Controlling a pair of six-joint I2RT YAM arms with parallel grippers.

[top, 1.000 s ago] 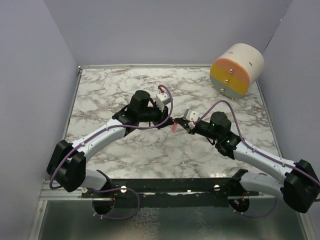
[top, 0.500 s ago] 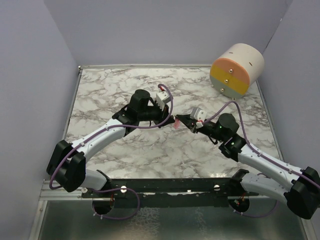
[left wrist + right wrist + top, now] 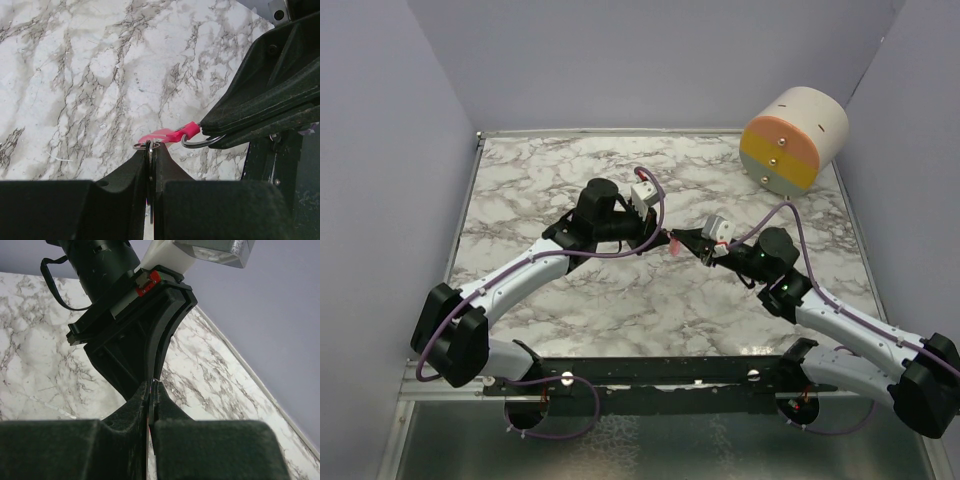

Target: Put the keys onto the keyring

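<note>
Both grippers meet tip to tip above the middle of the marble table (image 3: 540,180). My left gripper (image 3: 658,238) is shut on a thin flat metal piece seen edge-on, the key (image 3: 149,160), with a small wire ring (image 3: 148,146) sitting at its tip. The pink-red keyring strip (image 3: 167,135) runs from that small ring to a larger metal ring (image 3: 200,143). That larger ring is pinched in my right gripper (image 3: 682,240), whose dark fingers (image 3: 260,100) fill the upper right of the left wrist view. In the right wrist view the jaws (image 3: 151,385) are closed, with a sliver of pink between them.
A cream cylinder (image 3: 793,140) with an orange and yellow face lies at the back right corner. Lilac walls enclose the table on the left, back and right. A black rail runs along the near edge (image 3: 660,370).
Over the last second my right gripper moved up a little, and the pink strip still hangs down between the grippers. The left arm barely moved.
</note>
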